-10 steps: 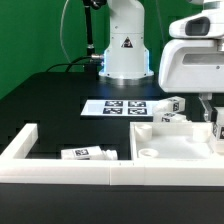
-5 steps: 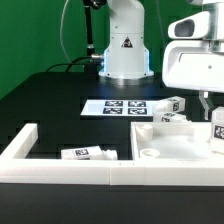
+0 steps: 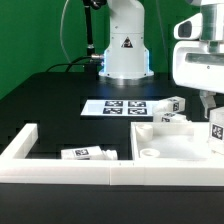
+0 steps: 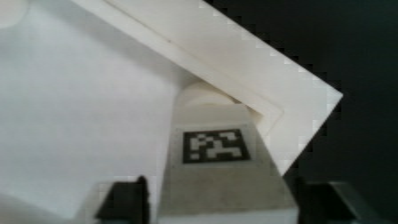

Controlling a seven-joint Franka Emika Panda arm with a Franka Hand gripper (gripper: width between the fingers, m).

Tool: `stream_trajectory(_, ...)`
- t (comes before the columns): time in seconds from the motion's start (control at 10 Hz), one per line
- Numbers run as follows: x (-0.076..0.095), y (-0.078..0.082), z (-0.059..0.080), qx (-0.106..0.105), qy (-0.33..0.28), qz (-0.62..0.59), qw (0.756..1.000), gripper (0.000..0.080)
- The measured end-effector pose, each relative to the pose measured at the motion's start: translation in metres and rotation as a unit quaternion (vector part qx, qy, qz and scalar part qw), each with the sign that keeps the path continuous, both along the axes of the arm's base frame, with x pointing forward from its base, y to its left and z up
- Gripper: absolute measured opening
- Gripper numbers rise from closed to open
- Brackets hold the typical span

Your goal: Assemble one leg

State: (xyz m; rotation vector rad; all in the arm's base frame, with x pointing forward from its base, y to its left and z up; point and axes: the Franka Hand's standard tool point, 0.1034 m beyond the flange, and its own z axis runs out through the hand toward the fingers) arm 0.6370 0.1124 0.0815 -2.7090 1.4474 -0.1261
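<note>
Leg [image 3: 216, 130], white and squarish with a black-and-white tag on its side, stands upright at the three o'clock edge of the exterior view, between the opening fingers of the pincer [image 3: 213, 112]. The wrist view shows the pincer [image 4: 221, 203] open around it, one dark finger [image 4: 125, 200] off each flank, with the tag facing the camera. The leg stands on the large flat white panel [image 3: 180, 145], close to one of its corners.

The panel lies on the black tabletop [image 3: 50, 100] at about four o'clock in the exterior view, and a round hole [image 3: 150, 155] shows near its seven o'clock corner. The long white border wall [image 3: 60, 168] runs along the six o'clock side and turns back at nine o'clock, forming an open pen. Inside it, at seven o'clock, a loose leg [image 3: 88, 153] lies on its side just beside the wall. Two spare posts sit at twelve o'clock of the panel: the far post [image 3: 176, 103] and the near post [image 3: 168, 118]. The marker board [image 3: 120, 107] lies flat at the centre, in front of the robot base [image 3: 125, 45] at twelve o'clock.
</note>
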Motion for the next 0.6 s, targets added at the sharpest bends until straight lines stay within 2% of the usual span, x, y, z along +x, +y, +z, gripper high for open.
stream_trajectory(0.1, 0.0000, 0.0003, 0.0001, -0.003, -0.001, 0.026, 1.000, 0.0531)
stream_trajectory(0.2, 0.0000, 0.0006, 0.0003, -0.007, -0.002, 0.064, 0.998, 0.0612)
stream_trajectory(0.6, 0.0010, 0.0006, 0.0008, -0.034, -0.007, 0.287, 0.957, 0.0647)
